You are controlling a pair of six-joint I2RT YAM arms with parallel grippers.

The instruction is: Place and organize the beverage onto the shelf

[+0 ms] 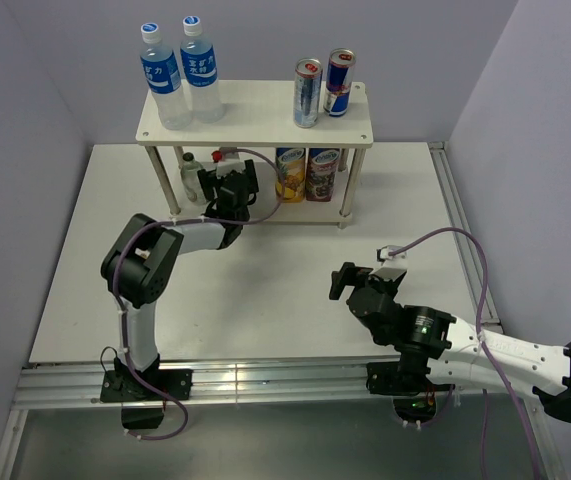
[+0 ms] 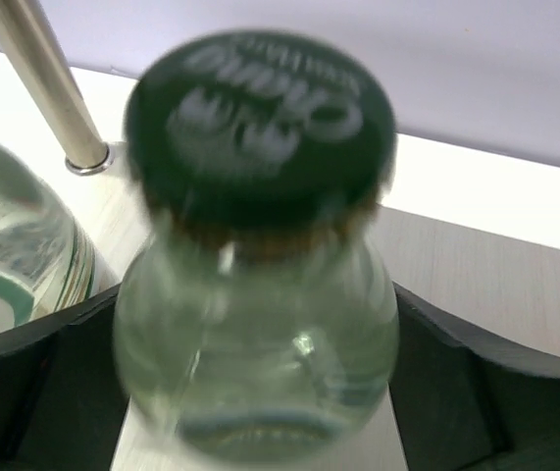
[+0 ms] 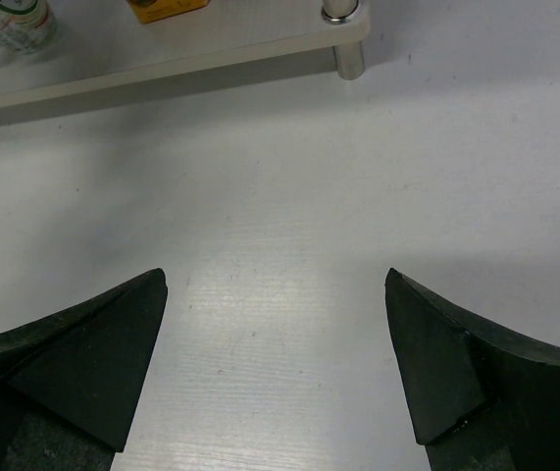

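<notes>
The shelf (image 1: 255, 128) stands at the back, with two water bottles (image 1: 177, 78) and two cans (image 1: 322, 88) on its top board. Two cans (image 1: 306, 175) and two small clear bottles (image 1: 189, 172) stand on the lower board. My left gripper (image 1: 227, 188) reaches into the lower tier. Its jaws are spread wide on either side of a small glass bottle with a dark green cap (image 2: 257, 294), which stands blurred on the lower board (image 2: 476, 285). The other clear bottle (image 2: 15, 245) is just left of it. My right gripper (image 3: 276, 294) is open and empty over the bare table.
A silver shelf leg (image 2: 49, 93) rises just behind and left of the green-capped bottle. In the right wrist view the shelf's front right leg (image 3: 346, 44) and lower board (image 3: 162, 64) lie ahead. Grey walls close in the table.
</notes>
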